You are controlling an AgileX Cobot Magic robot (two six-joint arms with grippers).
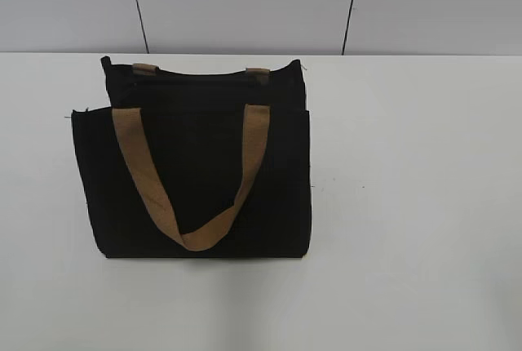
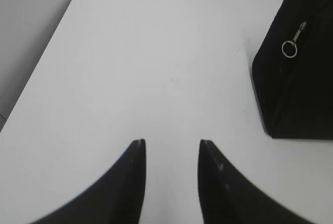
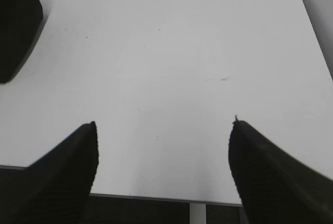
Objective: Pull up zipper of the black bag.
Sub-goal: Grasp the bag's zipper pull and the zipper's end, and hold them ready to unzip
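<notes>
Exterior view shows the boxy black fabric bag [image 1: 196, 179] standing toward the far edge of the white worktop [image 1: 408, 204], one tan webbing handle [image 1: 192, 171] drooping down its front. Left wrist view finds the small silver zipper pull [image 2: 294, 39] on the bag's side; the left tool [image 2: 171, 148] hangs clear of the bag, fingers moderately parted. The right tool [image 3: 164, 125] gapes wide near the worktop's near edge.

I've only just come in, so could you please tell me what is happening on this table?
Nothing is being handled yet. A boxy black fabric bag with tan webbing handles sits on the white table. Its small silver zipper pull with a ring shows on the bag's side. The left claw and right claw are both open over bare table, apart from the bag.
</notes>
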